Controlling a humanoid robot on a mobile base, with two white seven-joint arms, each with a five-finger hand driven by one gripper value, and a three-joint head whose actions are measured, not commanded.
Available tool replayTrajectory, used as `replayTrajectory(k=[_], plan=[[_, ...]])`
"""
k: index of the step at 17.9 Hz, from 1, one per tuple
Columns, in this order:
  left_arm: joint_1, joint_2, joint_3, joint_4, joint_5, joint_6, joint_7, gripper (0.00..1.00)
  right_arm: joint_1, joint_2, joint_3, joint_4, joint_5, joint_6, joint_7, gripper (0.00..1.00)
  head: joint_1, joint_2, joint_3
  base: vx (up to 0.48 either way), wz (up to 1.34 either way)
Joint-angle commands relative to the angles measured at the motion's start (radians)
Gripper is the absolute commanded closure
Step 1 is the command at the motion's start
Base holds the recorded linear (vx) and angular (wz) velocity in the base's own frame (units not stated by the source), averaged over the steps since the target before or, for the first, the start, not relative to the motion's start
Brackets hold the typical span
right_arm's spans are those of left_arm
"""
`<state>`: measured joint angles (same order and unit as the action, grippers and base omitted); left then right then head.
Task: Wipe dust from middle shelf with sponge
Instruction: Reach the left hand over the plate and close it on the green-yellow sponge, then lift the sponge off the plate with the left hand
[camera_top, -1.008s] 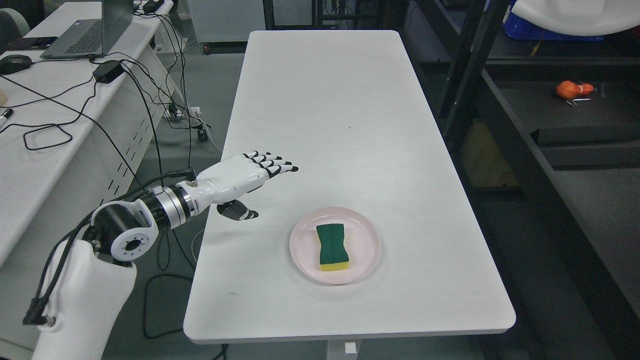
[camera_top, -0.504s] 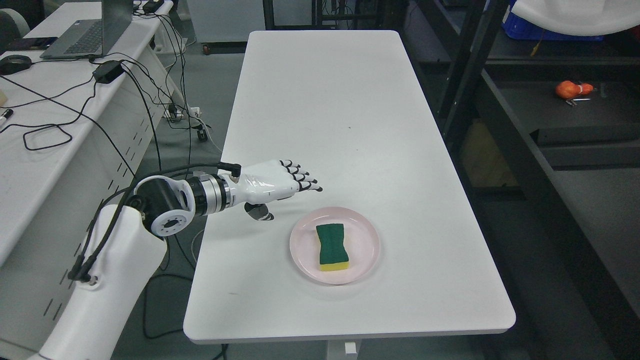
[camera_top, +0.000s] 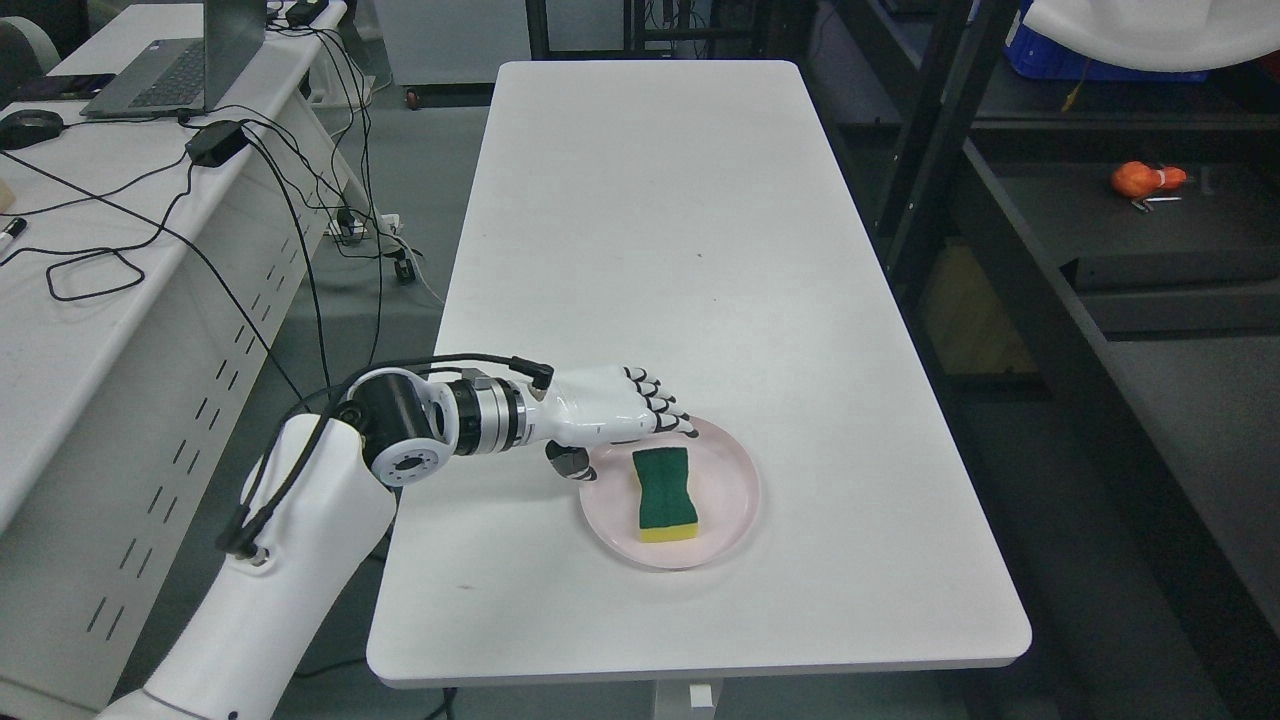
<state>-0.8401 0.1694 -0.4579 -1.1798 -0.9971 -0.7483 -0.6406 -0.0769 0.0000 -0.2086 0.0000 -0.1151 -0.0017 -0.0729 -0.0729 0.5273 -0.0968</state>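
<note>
Just right of the white left robot hand, whose black-tipped fingers are spread and empty over the pink round plate's rim, lies the green-topped yellow sponge, long axis pointing away from the robot.

White table on grey floor, cabled desk left, dark shelving right
</note>
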Motion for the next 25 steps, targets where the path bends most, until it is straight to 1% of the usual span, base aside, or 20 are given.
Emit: replayTrajectory(k=[1, 4, 6, 8, 12, 16, 19, 21, 23, 25], plan=[[0.013, -0.044, -0.051, 0.049, -0.003, -0.002, -0.002, 0.10, 0.000, -0.017, 0.000, -0.017, 0.000, 0.072, 0.001, 0.00, 0.0000, 0.000, 0.000, 0.000, 0.00], [0.036, -0.044, -0.047, 0.051, -0.005, 0.000, -0.002, 0.11, 0.000, -0.017, 0.000, -0.017, 0.000, 0.072, 0.001, 0.00, 0.0000, 0.000, 0.000, 0.000, 0.00], [0.036, -0.045, -0.042, 0.086, -0.005, -0.002, -0.002, 0.12, 0.000, -0.017, 0.000, -0.017, 0.000, 0.072, 0.001, 0.00, 0.0000, 0.000, 0.000, 0.000, 0.00], [0.035, -0.045, -0.030, 0.092, -0.005, -0.002, -0.002, 0.18, 0.000, -0.017, 0.000, -0.017, 0.000, 0.072, 0.001, 0.00, 0.0000, 0.000, 0.000, 0.000, 0.00], [0.033, -0.057, 0.022, 0.095, -0.005, -0.002, -0.002, 0.38, 0.000, -0.017, 0.000, -0.017, 0.000, 0.072, 0.001, 0.00, 0.0000, 0.000, 0.000, 0.000, 0.00], [0.035, -0.054, 0.076, 0.112, -0.005, -0.003, -0.011, 0.56, -0.001, -0.017, 0.000, -0.017, 0.000, 0.072, 0.001, 0.00, 0.0000, 0.000, 0.000, 0.000, 0.00], [0.035, -0.062, 0.180, 0.111, -0.003, -0.003, -0.011, 0.74, 0.000, -0.017, 0.000, -0.017, 0.000, 0.072, 0.001, 0.00, 0.0000, 0.000, 0.000, 0.000, 0.00], [0.030, -0.071, 0.247, 0.097, -0.002, -0.002, -0.010, 0.75, 0.000, -0.017, 0.000, -0.017, 0.000, 0.072, 0.001, 0.00, 0.0000, 0.000, 0.000, 0.000, 0.00], [0.027, -0.093, 0.348, 0.063, 0.002, -0.002, -0.010, 0.75, 0.000, -0.017, 0.000, -0.017, 0.000, 0.072, 0.001, 0.00, 0.0000, 0.000, 0.000, 0.000, 0.00], [0.026, -0.090, 0.415, 0.034, 0.018, -0.003, -0.011, 0.75, -0.001, -0.017, 0.000, -0.017, 0.000, 0.072, 0.001, 0.00, 0.0000, 0.000, 0.000, 0.000, 0.00]])
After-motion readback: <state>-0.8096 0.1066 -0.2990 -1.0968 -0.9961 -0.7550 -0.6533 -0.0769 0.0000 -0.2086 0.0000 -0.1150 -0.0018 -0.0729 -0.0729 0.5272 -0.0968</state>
